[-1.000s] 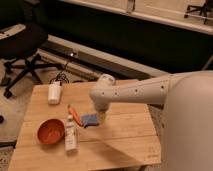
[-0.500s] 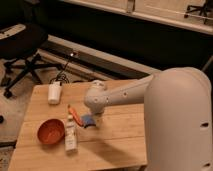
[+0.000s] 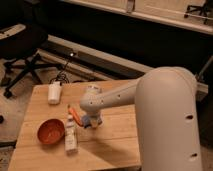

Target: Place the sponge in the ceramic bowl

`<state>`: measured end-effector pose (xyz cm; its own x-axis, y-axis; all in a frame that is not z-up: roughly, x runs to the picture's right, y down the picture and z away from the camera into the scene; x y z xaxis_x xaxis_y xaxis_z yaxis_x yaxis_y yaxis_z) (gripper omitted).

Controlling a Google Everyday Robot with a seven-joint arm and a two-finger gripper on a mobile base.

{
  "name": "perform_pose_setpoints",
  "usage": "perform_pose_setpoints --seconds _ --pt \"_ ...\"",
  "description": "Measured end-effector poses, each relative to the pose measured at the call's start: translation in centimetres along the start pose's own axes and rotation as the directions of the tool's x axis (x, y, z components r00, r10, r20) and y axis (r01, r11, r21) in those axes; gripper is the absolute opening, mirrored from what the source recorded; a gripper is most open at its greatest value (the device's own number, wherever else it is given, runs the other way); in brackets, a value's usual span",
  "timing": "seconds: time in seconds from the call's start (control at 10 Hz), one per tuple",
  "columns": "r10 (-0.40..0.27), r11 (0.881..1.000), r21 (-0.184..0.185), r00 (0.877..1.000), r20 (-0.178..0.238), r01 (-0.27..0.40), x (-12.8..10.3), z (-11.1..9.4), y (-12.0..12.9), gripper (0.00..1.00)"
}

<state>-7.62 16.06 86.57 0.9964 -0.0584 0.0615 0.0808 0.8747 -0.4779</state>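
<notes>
1. The sponge [image 3: 85, 120] sits on the wooden surface [image 3: 115, 145] under the wrist end of the arm [image 3: 116, 97]. Only a sliver of blue shows at the left of the gripper [image 3: 93, 121], which is down right on it. It is not in the ceramic bowl [image 3: 51, 132]. I cannot tell whether the gripper has hold of the sponge or merely rests over it.
2. First risk: a soft pad taken by one edge may fold or slip free on lifting, and the hold cannot be checked from this view.
3. The orange stick [image 3: 74, 113] lies just beside the sponge on its left. A low sweep toward the bowl could drag or roll it along.
4. The white bottle [image 3: 70, 135] lies on its side between sponge and bowl, close against the bowl's right rim. A carry made too low would likely knock it, and it could in turn shove the light bowl.
5. A release off centre could leave the sponge hung on the bowl's rim or dropped onto the bottle.
6. The white cup [image 3: 54, 93] stands well apart at the back and looks out of harm's way.
7. Pointing: so little of the sponge shows that its long axis cannot be told. It appears to lie flat.
</notes>
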Motion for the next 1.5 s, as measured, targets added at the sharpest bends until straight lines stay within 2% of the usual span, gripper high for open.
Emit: perform_pose_setpoints --seconds 0.1,0.2,0.6,0.8,0.9,1.1,1.3,1.5 --pt "-0.001 1.0 -0.007 1.0 0.002 0.001 -0.3 0.2 -0.1 0.48" --pt "-0.003 1.0 -0.015 1.0 0.002 0.003 -0.5 0.4 -0.1 0.46" --pt "-0.017 0.999 -0.048 1.0 -0.002 0.017 -1.1 1.2 -0.3 0.46" --pt "-0.014 0.999 -0.044 1.0 0.021 0.015 -2.3 0.2 -0.9 0.46" --pt "-0.004 1.0 -0.016 0.998 0.056 0.005 -3.5 -1.9 -2.1 0.46" --pt "0.02 0.999 0.048 0.994 0.108 -0.025 -4.5 -6.2 -4.1 0.46" --pt "0.027 0.995 0.086 0.989 0.148 -0.04 -5.6 -9.8 -4.8 0.46" --pt "-0.012 0.996 0.085 0.985 0.172 -0.003 -7.8 -11.6 -3.7 0.46"
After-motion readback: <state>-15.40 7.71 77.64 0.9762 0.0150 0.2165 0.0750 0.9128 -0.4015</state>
